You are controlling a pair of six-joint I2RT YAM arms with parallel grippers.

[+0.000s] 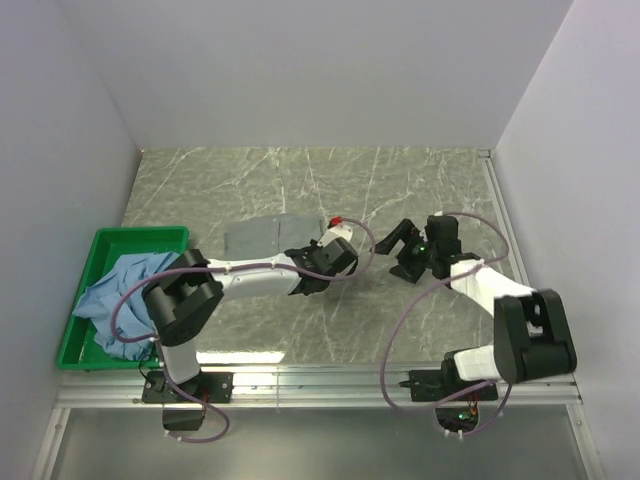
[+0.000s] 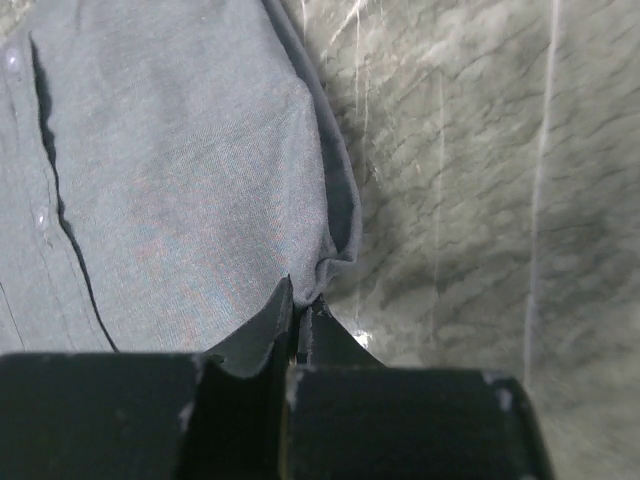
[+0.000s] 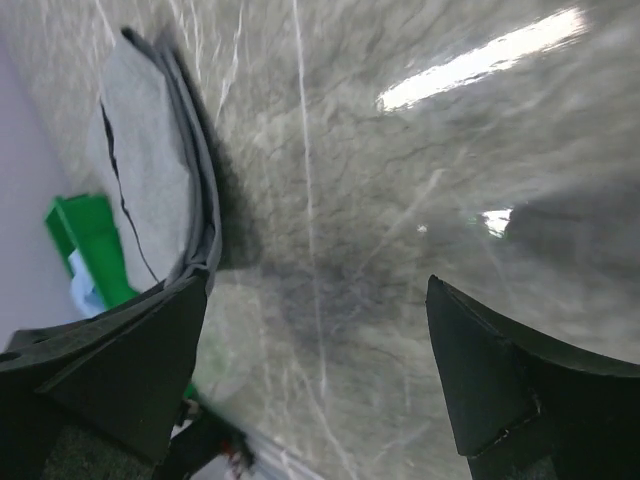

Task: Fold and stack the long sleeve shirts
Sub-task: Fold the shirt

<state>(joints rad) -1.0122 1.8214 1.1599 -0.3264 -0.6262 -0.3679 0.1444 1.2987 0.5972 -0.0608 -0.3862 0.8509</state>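
Overhead view: the left arm rises from its base at 7 o'clock, and its white forearm stretches toward 3 o'clock, with the wrist near the tabletop's middle. The left pincer is closed tight, pinching the edge of the grey-green shirt. The right arm rises from 5 o'clock, its forearm angled toward 10 o'clock. The right pincer is spread wide, holding nothing.
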